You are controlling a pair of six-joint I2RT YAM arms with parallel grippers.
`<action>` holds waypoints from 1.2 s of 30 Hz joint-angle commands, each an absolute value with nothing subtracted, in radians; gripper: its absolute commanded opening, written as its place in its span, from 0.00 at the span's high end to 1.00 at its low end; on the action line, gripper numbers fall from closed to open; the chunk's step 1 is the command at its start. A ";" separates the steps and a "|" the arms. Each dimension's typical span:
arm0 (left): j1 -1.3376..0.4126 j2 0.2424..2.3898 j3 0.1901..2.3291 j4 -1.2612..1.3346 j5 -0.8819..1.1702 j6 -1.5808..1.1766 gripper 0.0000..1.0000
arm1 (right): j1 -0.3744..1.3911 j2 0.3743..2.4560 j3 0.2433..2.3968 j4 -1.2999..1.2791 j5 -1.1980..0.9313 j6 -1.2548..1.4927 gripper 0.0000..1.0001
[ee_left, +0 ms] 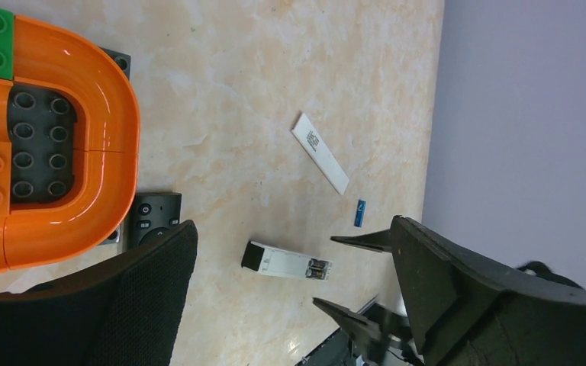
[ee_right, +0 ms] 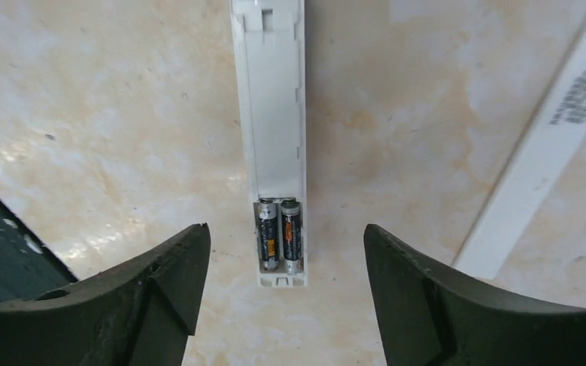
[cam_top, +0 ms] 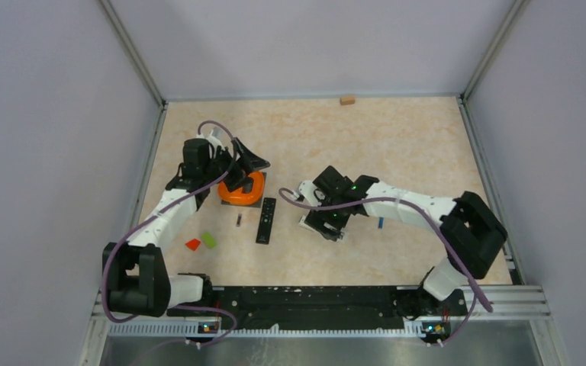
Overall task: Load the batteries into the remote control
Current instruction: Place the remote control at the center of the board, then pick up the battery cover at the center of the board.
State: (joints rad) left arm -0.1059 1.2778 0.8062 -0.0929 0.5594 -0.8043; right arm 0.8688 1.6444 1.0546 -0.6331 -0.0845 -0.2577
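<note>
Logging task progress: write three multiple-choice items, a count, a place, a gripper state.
1. Dark cylindrical batteries in the long white plastic remote's open bay: A none; B four; C two.
2. The small blue cylindrical battery lies: A in that bay; B loose beside the flat white cover strip; C between gripper fingers.
3. The right gripper is: A open; B shut on a battery; C shut on the strip.
Answers: C, two sit side by side; B, it lies near the strip's end; A, its fingers flank the remote, apart.
</note>
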 commanded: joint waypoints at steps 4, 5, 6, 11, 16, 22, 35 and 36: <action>-0.101 1.213 0.844 -0.101 0.502 -0.761 0.01 | 0.779 1.372 1.037 -0.467 -0.112 -0.094 0.22; -0.101 1.207 0.842 -0.101 0.496 -0.757 0.01 | 0.751 1.359 1.033 -0.446 -0.089 -0.062 0.23; -0.101 1.202 0.840 -0.102 0.492 -0.756 0.01 | 0.727 1.356 1.030 -0.435 -0.054 -0.028 0.23; -0.101 1.187 0.838 -0.105 0.482 -0.748 0.01 | 0.591 1.461 1.072 -0.486 0.061 0.122 0.28; -0.101 1.181 0.838 -0.108 0.487 -0.745 0.01 | 0.573 1.555 1.125 -0.558 -0.036 0.111 0.67; -0.101 1.195 0.836 -0.107 0.495 -0.745 0.01 | 0.577 1.477 1.053 -0.558 -0.342 0.024 0.68; -0.101 1.214 0.839 -0.099 0.509 -0.754 0.01 | 0.694 1.566 1.018 -0.600 -0.286 -0.037 0.67; -0.101 1.213 0.838 -0.100 0.508 -0.752 0.01 | 0.698 1.580 1.022 -0.606 -0.273 -0.038 0.68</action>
State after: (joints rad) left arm -0.1059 1.2118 0.8062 -0.1284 0.4992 -0.7597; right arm 0.6796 1.5364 1.0077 -0.5972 -0.3138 -0.0166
